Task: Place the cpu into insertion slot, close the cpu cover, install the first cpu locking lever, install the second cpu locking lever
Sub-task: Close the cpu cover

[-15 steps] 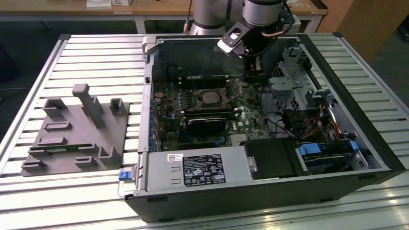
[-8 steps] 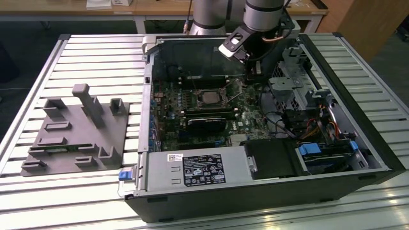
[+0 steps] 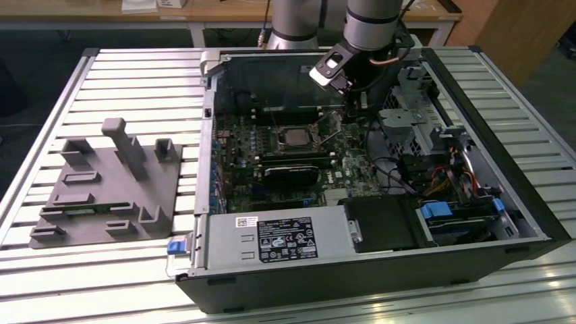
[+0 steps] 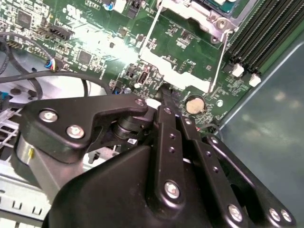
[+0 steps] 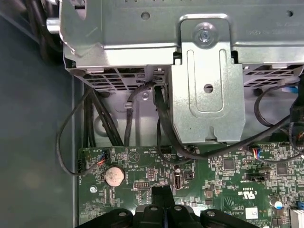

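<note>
Inside the open computer case (image 3: pixel 270 74), the hand (image 4: pixel 165 92) hovers clenched, seemingly gripping nothing, close over the green board (image 4: pixel 185 42) beside a coin battery (image 4: pixel 193 104). In the exterior view the socket (image 3: pixel 278 138) sits at its eight o'clock, the chip (image 3: pixel 293 138) apparently seated already. A wire lever (image 4: pixel 219 61) stands free; pressing it likely needs a slow, square push clear of the board.

Slatted metal table (image 3: pixel 135 74), wooden desk (image 3: pixel 225 12) + wood cabinet (image 3: pixel 527 34) behind, dark floor (image 3: pixel 54 47) betw.
</note>
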Motion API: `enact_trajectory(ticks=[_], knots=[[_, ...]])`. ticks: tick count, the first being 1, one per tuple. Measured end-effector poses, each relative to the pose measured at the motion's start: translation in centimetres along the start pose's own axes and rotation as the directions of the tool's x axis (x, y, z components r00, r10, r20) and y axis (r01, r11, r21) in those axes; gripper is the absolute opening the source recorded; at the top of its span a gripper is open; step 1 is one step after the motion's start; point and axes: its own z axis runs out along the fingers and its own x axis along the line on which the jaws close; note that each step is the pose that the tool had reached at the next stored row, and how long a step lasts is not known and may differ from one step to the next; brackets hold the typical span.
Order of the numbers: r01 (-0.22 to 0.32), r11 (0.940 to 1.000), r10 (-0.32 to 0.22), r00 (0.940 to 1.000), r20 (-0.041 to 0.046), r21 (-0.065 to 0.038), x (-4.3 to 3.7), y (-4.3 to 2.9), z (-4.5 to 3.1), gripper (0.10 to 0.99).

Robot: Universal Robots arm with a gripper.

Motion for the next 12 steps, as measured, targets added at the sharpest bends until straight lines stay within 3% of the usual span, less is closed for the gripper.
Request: enact_trajectory(ticks=[5,6,12], knots=[[0.000,1.0000,0.000,1.0000,0.0001,0.003,0.00,0.01,0.01,0.106],[0.000,0.9999,0.000,1.0000,0.0003,0.011,0.01,0.02,0.02,0.106],[0.000,0.9959,0.000,1.0000,0.0047,0.091,0.01,0.08,0.12,0.106]])
